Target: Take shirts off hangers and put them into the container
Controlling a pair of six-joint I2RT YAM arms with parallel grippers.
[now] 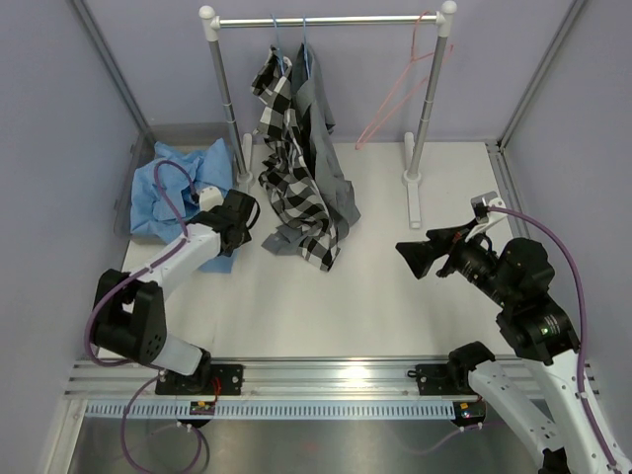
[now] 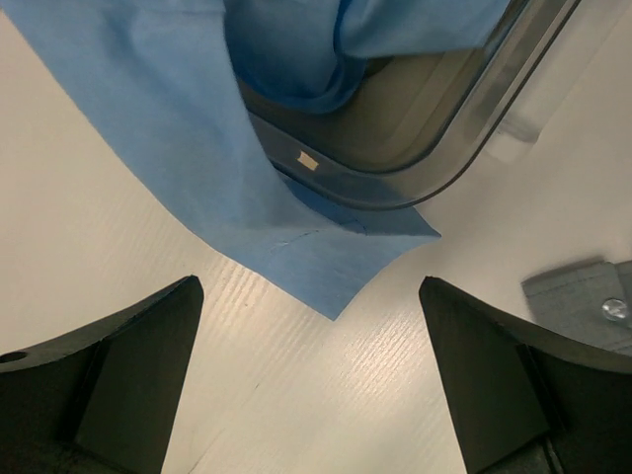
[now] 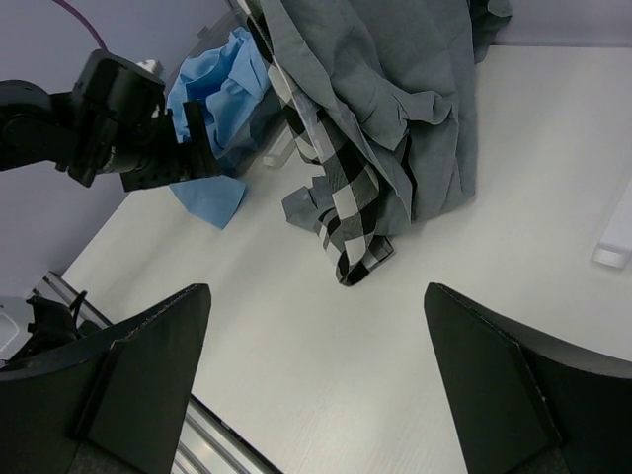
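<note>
The light blue shirt (image 1: 176, 193) lies bunched in the container (image 1: 183, 128) at the far left, and one corner (image 2: 326, 267) spills over the rim (image 2: 474, 128) onto the table. My left gripper (image 1: 240, 212) hovers open just over that corner (image 2: 308, 286) and holds nothing. The checked shirt (image 1: 291, 188) and the grey shirt (image 1: 334, 168) hang from two light blue hangers (image 1: 276, 44), their lower ends (image 3: 360, 237) piled on the table. A pink hanger (image 1: 405, 84) hangs bare. My right gripper (image 1: 415, 249) is open and empty (image 3: 316, 288), to the right of the shirts.
The silver rack bar (image 1: 326, 20) spans two posts whose white feet (image 1: 413, 193) rest on the table; one foot (image 2: 578, 296) lies just beyond my left gripper. An aluminium rail (image 1: 326, 375) runs along the near edge. Purple walls enclose the table.
</note>
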